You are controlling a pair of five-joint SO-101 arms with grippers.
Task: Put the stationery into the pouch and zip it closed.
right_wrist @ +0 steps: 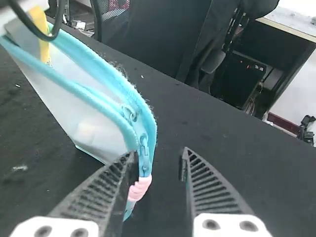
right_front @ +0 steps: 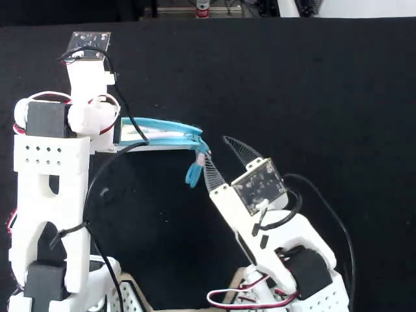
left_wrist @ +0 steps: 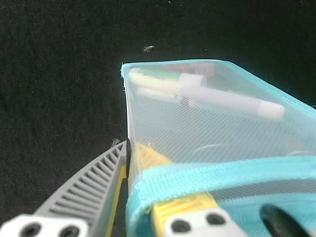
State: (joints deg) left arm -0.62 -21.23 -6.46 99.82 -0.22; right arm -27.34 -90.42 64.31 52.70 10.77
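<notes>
Where the pouch sits: the pouch (right_front: 162,134) is just left of centre in the high view, held up off the table (right_front: 325,97) by the left gripper, with its teal-trimmed top towards the camera.
Pouch make: pale see-through mesh (left_wrist: 197,133) with teal edging.
Stationery: pens (left_wrist: 232,101) lie inside the pouch and show through the mesh in the left wrist view; one is a white marker, and another beside it has a green part.
Zipper: the two teal zipper bands (right_wrist: 106,91) run apart along the top and meet at the pouch's right-hand end in the high view, where the slider (right_wrist: 143,144) sits.
Pull: the pull (right_front: 194,173) hangs from that end, teal with a pink bead (right_wrist: 139,187) on it.
Left gripper: the left gripper (right_front: 122,134), at left of centre in the high view, is clenched on the pouch's left end. Its grey finger (left_wrist: 94,190) presses the mesh from outside against a yellow-faced jaw.
Left arm: a white arm that fills the left side of the high view, from the bottom edge up to the pouch.
Right gripper: the right gripper (right_front: 218,149) is just right of centre in the high view with its jaws apart, gripping nothing. The zipper end and pull lie just beside one dark finger (right_wrist: 106,190), in the gap between the two.
Right arm: rises from the lower right of the high view towards the pouch's right end.
Table: covered in black cloth.
</notes>
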